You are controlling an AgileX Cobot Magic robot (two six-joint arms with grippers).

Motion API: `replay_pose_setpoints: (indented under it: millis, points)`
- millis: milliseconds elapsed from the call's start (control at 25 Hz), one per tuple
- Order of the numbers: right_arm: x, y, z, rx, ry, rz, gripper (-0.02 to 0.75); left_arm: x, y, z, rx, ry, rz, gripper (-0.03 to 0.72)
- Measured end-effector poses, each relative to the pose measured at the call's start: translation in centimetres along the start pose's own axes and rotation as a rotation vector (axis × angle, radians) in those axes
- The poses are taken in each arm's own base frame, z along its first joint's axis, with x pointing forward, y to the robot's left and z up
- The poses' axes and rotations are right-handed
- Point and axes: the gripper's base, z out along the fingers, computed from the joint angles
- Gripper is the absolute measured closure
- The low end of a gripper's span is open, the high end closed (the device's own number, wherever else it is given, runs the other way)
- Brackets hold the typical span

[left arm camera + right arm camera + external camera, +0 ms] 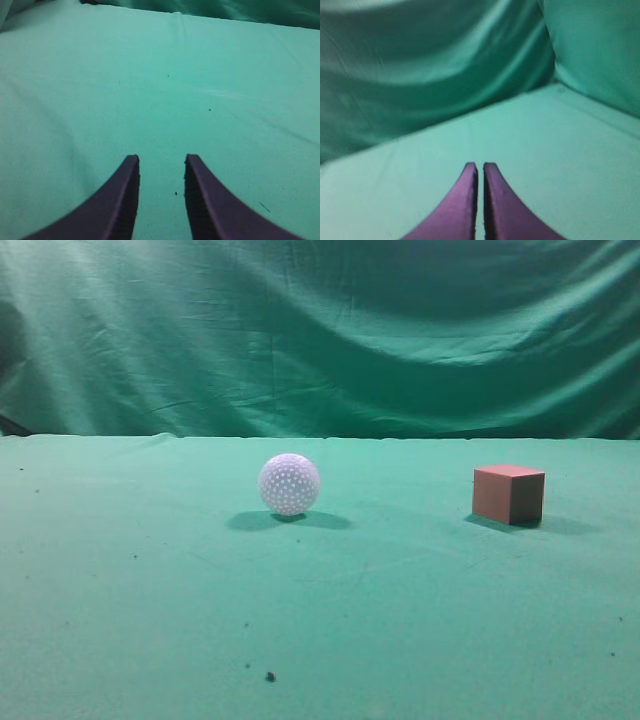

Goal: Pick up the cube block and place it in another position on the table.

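We see a pale pink-lilac, round, white-dotted ball [289,484] resting a little left of centre, roughly midway between the near and far edges of the surface, casting a soft shadow to both sides of its base. Behind the far edge hangs a wrinkled green cloth backdrop [320,330], its folds sweeping across the full width; we also see it in the right wrist view [420,75], draped down to the far edge and round the right corner. Close to the near edge lies a small dark crumb [270,676].
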Motion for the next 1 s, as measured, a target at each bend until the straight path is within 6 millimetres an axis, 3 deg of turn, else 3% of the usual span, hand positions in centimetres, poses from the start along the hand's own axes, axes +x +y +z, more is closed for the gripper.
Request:
replay_pose_setpoints:
  millis: [120, 240, 360, 480, 760, 1000]
  points:
    - [-1.2, 0.4, -0.1, -0.049, -0.123, 0.030, 0.738, 0.0, 0.0, 0.0, 0.000, 0.000, 0.000, 0.426]
    - [-2.9, 1.0, -0.3, -0.023, -0.064, 0.027, 0.738, 0.0, 0.0, 0.0, 0.000, 0.000, 0.000, 0.426]
    - [-5.3, 1.9, -0.4, 0.030, 0.070, 0.015, 0.738, 0.0, 0.0, 0.0, 0.000, 0.000, 0.000, 0.426]
    - [-6.3, 2.3, 0.0, 0.112, 0.292, 0.026, 0.738, 0.0, 0.0, 0.0, 0.000, 0.000, 0.000, 0.426]
    - [-6.0, 2.2, 1.0, 0.172, 0.474, 0.009, 0.738, 0.0, 0.0, 0.0, 0.000, 0.000, 0.000, 0.426]
    - [-5.2, 3.8, 1.7, -0.079, 0.681, -0.257, 0.738, 0.0, 0.0, 0.0, 0.000, 0.000, 0.000, 0.426]
